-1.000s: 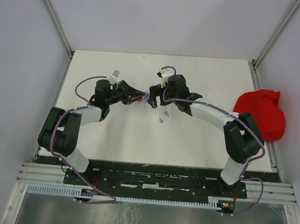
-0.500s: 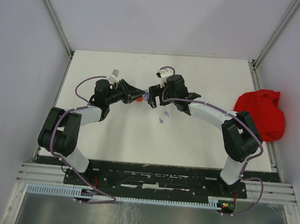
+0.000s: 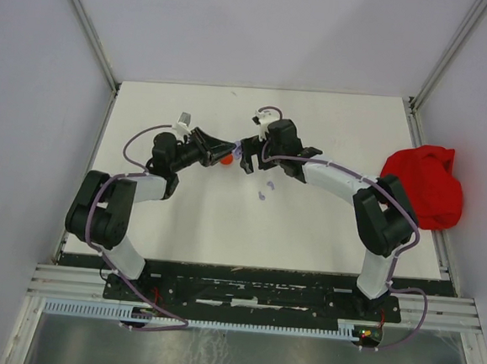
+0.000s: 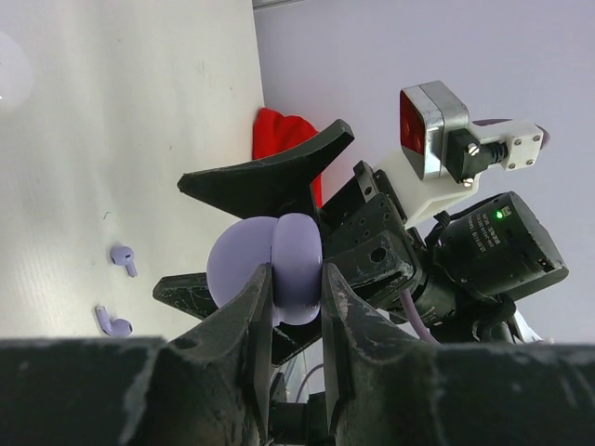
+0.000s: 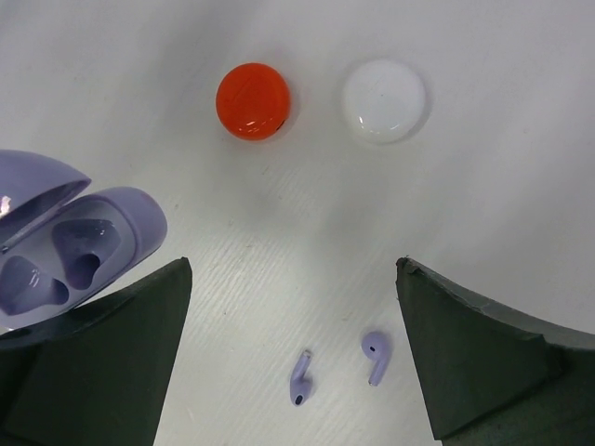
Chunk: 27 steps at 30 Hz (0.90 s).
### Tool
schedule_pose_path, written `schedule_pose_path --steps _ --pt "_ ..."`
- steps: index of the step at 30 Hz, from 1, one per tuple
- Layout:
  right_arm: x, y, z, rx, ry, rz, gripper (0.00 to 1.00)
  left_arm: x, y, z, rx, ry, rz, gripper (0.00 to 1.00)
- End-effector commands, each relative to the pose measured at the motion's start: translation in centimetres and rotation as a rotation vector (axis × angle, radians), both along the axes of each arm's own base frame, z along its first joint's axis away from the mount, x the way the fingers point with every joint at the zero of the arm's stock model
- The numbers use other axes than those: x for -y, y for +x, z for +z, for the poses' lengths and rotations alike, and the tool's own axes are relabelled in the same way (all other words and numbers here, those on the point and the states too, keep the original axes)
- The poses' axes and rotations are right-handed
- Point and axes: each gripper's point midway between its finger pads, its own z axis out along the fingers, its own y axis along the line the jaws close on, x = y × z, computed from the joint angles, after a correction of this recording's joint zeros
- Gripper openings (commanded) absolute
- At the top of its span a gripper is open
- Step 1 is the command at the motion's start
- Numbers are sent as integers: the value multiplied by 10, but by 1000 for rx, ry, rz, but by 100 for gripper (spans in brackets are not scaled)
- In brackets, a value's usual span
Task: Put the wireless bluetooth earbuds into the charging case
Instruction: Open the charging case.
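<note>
Purple earbuds [image 5: 375,356] are seen lying on the counter [image 5: 465,186] near the purple charging case [image 5: 65,246], which is clamped open-lidded in the left fingers [image 4: 256,316], seemingly for loading; the right fingers [image 5: 121,344] are spread wide above the pair.

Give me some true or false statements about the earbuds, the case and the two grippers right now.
1. The purple charging case is open, both wells empty. True.
2. Both purple earbuds lie on the table. True.
3. The right gripper is shut on an earbud. False: its jaws stand wide open, holding nothing.
4. The left gripper holds the red disc. False: it is shut on the case; the disc lies on the table.
</note>
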Motion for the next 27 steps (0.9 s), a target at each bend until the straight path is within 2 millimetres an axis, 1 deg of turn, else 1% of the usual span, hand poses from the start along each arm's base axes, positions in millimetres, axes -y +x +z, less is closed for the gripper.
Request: schedule_pose_path --steps 1,13,18,24,27 --pt "-16 23 37 104 73 -9 99 16 -18 12 9 -83 -84 3" --pt "-25 33 31 92 89 -7 99 18 -23 12 -19 -191 -71 3" --pt "-26 33 28 84 89 -4 99 20 -23 10 -36 -233 -72 3" --pt "-16 29 26 84 69 -28 99 16 -11 7 -49 -236 -18 3" --pt "-3 25 23 79 54 -48 99 14 -2 5 -50 -230 12 3"
